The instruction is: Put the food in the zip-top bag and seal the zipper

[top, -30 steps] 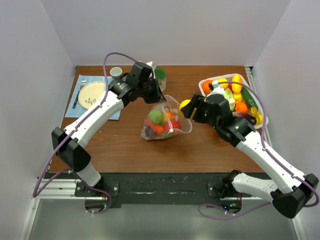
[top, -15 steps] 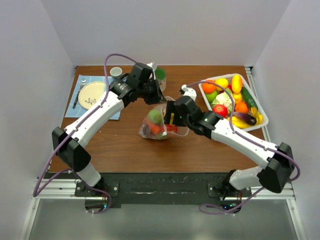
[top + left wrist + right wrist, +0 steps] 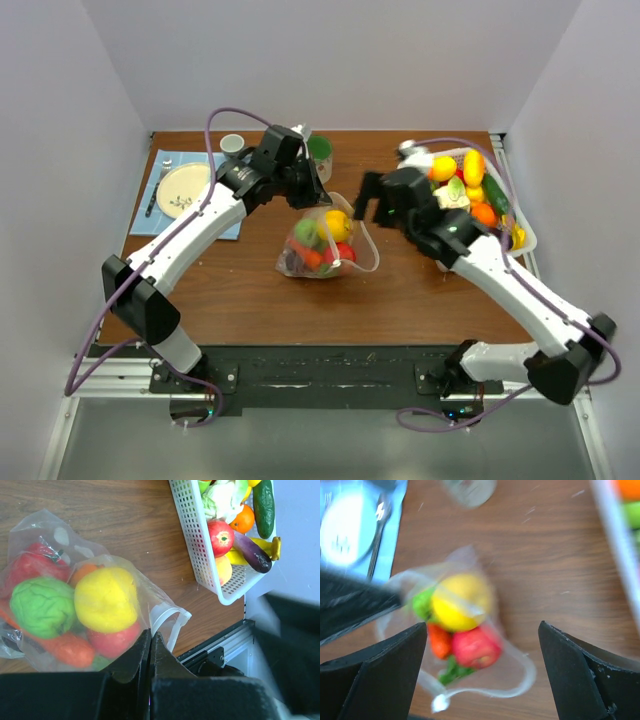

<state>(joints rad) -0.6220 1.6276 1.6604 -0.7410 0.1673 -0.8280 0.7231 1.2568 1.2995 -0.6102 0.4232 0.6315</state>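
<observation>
The clear zip-top bag (image 3: pixel 325 248) lies mid-table with its mouth held up. My left gripper (image 3: pixel 312 196) is shut on its rim; in the left wrist view the closed jaws (image 3: pixel 150 636) pinch the film beside the pale zipper (image 3: pixel 168 618). Inside are several food pieces: a yellow fruit (image 3: pixel 106 600) on top, a green one (image 3: pixel 42 606), a red one (image 3: pixel 477 647) and an orange one. My right gripper (image 3: pixel 364 203) hovers just right of the bag, wide open and empty (image 3: pixel 482 626). More food fills the white basket (image 3: pixel 412 166).
The white slatted basket (image 3: pixel 197 545) stands at the right edge of the table. A plate (image 3: pixel 184 190) with cutlery on a blue mat is at the back left, a small white cup (image 3: pixel 232 143) and a green jar (image 3: pixel 321 152) behind the bag.
My right gripper brought the yellow fruit from the basket side to the bag, opened, and drew back to the right; the fruit now lies in the bag. The left arm held still.
</observation>
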